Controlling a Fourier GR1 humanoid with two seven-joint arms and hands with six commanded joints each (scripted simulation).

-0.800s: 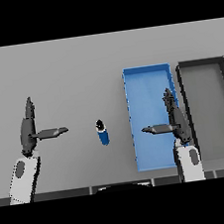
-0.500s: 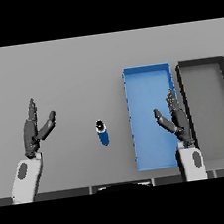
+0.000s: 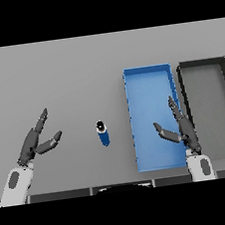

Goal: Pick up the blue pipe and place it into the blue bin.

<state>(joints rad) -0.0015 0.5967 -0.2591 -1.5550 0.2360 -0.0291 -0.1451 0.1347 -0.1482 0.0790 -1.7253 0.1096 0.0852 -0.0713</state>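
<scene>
Head view: blue pipe [image 3: 103, 134] seen lying on grey desk [image 3: 70, 80], between both arms, just left of blue bin [image 3: 148, 79], not touched. Dark bin [image 3: 201, 65] set right beside blue bin. Left robot hand [image 3: 35, 142] seen at left, well apart from pipe, fingers spread, nothing held. Right robot hand [image 3: 179, 130] seen over blue bin's near right part, fingers straight, thumb out, nothing held. Step judged: pre-grasp, pickup not begun. Next move required: one hand brought over pipe, lowered, fingers closed round it.
</scene>
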